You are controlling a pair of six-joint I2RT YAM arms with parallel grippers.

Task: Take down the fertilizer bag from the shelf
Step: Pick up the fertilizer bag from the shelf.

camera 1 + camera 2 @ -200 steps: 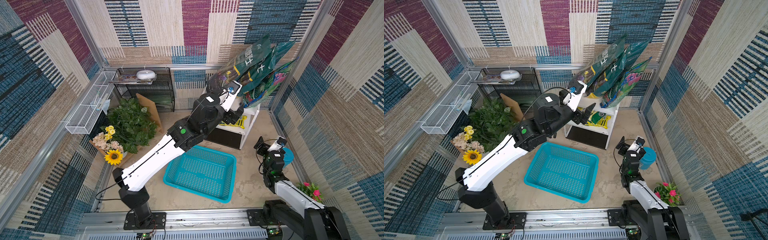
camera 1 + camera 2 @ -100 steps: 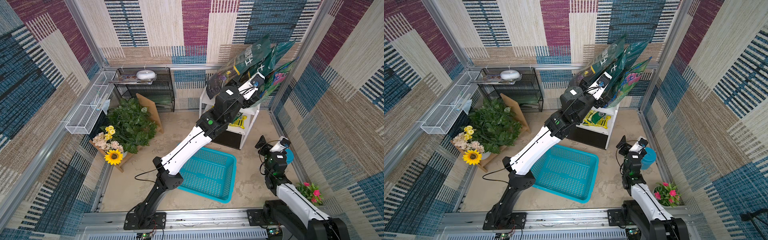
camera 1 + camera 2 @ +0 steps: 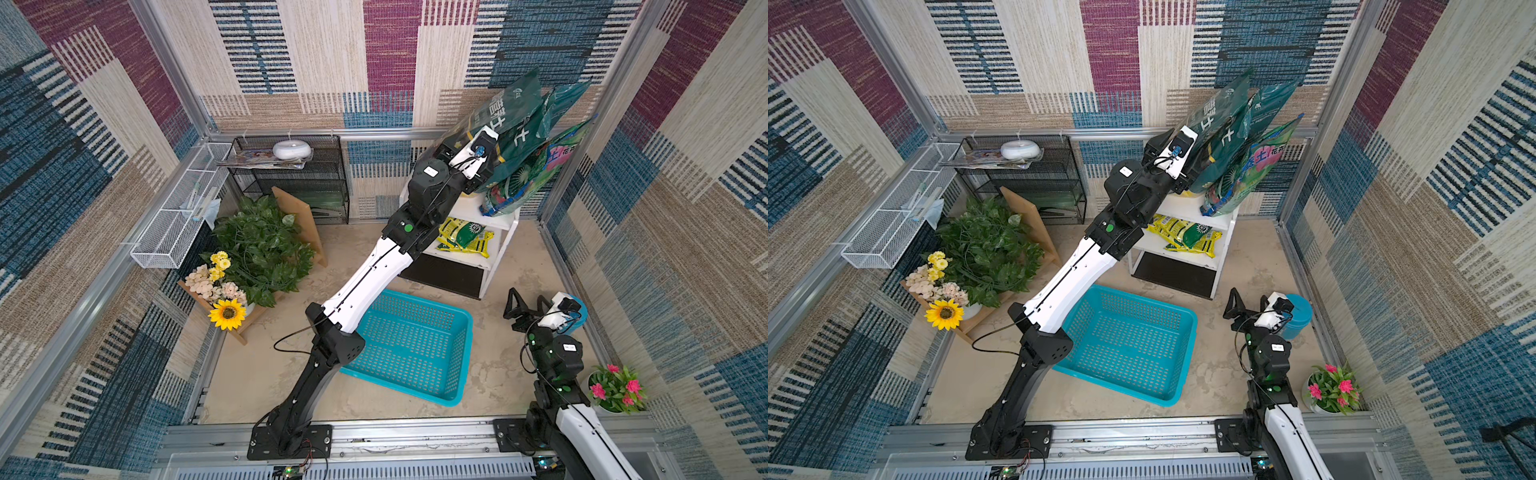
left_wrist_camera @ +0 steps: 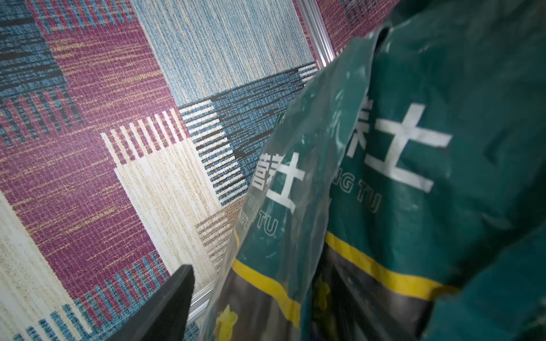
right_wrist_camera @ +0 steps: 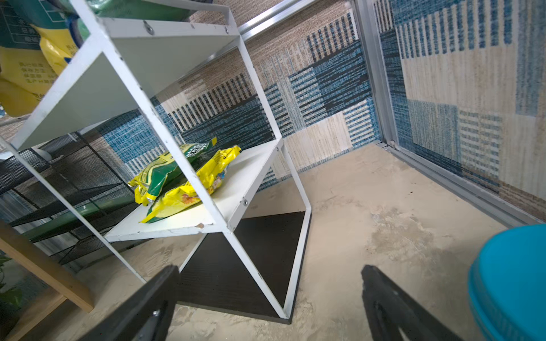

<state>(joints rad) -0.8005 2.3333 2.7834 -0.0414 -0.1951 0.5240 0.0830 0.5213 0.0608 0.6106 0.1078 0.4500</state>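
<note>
Left pincer [image 3: 484,166] at green fertilizer bag [image 3: 496,118] atop shelf [image 3: 461,259]

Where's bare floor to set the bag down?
Bare floor: the strip between the teal basket and the front rail, and the patch between basket, white shelf and right pincer. The basket is empty. Crowded: the shelf's top board with bags, and the plant corner.

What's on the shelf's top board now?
Three tall bags stand leaning on the top board: a dark green bag, a second green bag and a flowery bag. The left arm covers part of them, so anything behind it is hidden.
</note>
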